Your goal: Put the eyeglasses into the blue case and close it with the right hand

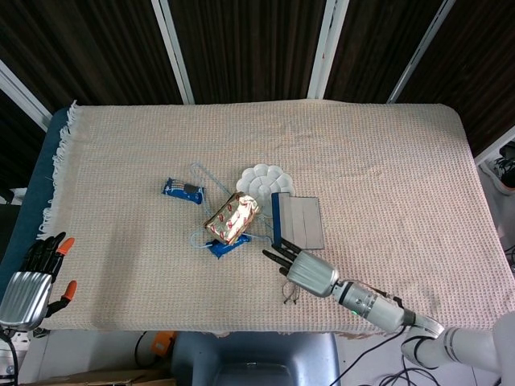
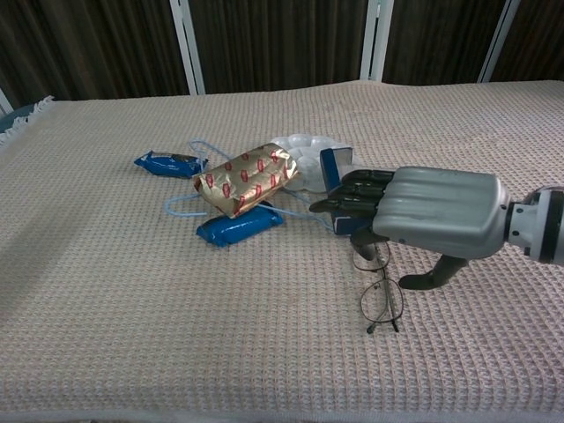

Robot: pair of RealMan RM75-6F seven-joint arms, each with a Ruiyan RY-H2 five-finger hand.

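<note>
**A:** Where is your right hand [image 2: 423, 216] now?

**B:** Your silver-backed right hand with black fingers [image 1: 276, 257] hangs over the thin wire-framed eyeglasses [image 2: 381, 295], near the front edge of the table. It holds nothing — the fingers are stretched forward and slightly apart, the thumb dropped beneath the palm. In the chest view the fingertips reach across the near end of the open blue eyeglass case with the grey lining [image 1: 296, 221]; whether they touch it, I cannot tell.

**A:** And the glasses themselves?

**B:** They lie flat on the beige waffle-weave tablecloth [image 1: 386, 169], just in front of the case, partly hidden under your palm in the head view [image 1: 290, 293].

**A:** What sits around the case?

**B:** Beside its far end is a white flower-shaped palette dish [image 1: 261, 179]. Towards the left edge come a gold foil snack packet with red marks [image 2: 245, 179], a blue wrapped bar [image 2: 239, 226] under its near side, a light blue cord [image 2: 181, 207] looping around both, and a second blue wrapper [image 2: 165, 163] further left.

**A:** Your left hand?

**B:** Your left hand [image 1: 32, 277] — black fingers with orange tips — rests off the table's front left corner, fingers apart, holding nothing.
</note>
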